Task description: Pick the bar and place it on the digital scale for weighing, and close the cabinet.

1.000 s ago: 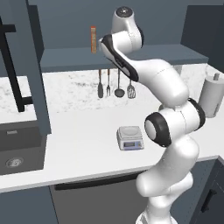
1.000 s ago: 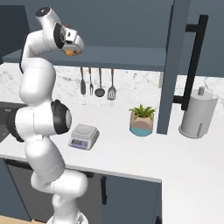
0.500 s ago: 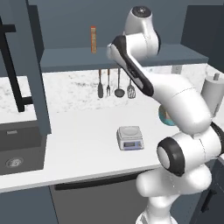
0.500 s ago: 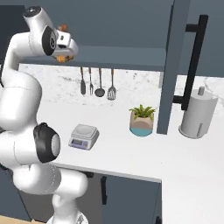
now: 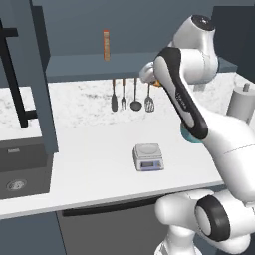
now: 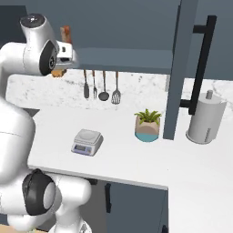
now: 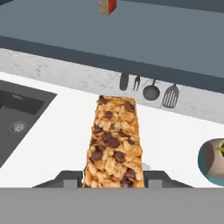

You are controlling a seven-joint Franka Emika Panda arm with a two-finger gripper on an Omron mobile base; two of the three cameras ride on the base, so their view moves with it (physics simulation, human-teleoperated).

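Observation:
The bar (image 7: 113,142), golden-brown and studded with dark bits, sticks out lengthwise from my gripper (image 7: 113,179), which is shut on it; a dark fingertip (image 7: 69,178) presses each side. From the base cameras the gripper (image 5: 150,77) (image 6: 60,67) hangs high above the counter, in front of the shelf, with a bit of the bar (image 5: 157,83) (image 6: 56,73) showing under the hand. The digital scale (image 5: 148,157) (image 6: 86,140) stands bare on the white counter, below and nearer the front edge. The dark cabinet door (image 5: 36,74) (image 6: 180,68) stands open, its black handle (image 5: 15,84) (image 6: 202,63) facing outward.
A tall orange box (image 5: 106,45) (image 7: 107,5) stands on the shelf. Utensils (image 5: 132,94) (image 6: 100,86) hang on the back wall. A potted plant (image 6: 148,125) and a paper towel roll (image 6: 206,119) sit right of the scale. A sink (image 5: 20,169) lies left.
The hand, carrying the bar, is still high up in front of the shelf, and the arm's upper links have folded over to the right. The scale and door have not moved.

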